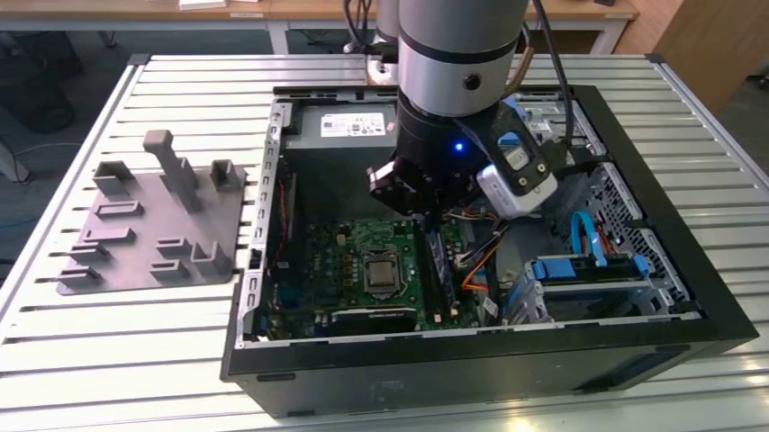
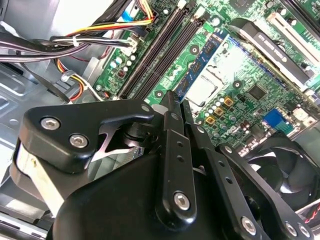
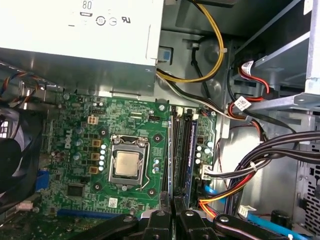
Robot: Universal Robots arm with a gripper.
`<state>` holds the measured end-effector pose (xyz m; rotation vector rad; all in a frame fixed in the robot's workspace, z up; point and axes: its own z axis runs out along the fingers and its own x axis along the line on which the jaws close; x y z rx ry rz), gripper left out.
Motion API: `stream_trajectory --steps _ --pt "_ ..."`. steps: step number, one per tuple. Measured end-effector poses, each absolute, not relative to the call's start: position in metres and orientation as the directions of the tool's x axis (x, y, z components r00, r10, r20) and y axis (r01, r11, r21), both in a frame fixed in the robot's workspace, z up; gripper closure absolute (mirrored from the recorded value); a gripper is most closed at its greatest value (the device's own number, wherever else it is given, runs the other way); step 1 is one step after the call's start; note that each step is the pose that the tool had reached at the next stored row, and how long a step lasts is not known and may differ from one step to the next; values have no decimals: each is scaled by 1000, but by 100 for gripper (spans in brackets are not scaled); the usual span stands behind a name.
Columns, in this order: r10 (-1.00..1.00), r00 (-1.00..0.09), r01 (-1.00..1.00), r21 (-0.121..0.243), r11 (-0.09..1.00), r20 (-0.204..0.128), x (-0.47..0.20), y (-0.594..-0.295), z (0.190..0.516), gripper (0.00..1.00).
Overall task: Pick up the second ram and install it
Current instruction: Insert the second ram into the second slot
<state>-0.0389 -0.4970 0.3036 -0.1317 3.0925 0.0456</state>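
jaws tight on the thin second ram [image 2: 199, 65], edge-up just over the motherboard [image 3: 130, 120] beside its dark slots [image 2: 150, 55]

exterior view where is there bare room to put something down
Bare table slats around the grey tray, at the exterior view's left. Inside the computer case it is crowded: gripper holding the second ram, motherboard, cables, drive cage.
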Motion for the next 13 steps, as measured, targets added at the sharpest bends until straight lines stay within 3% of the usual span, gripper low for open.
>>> stream_trajectory --steps 13 --pt "-28 -998 -29 27 999 -47 -39 -497 304 86"
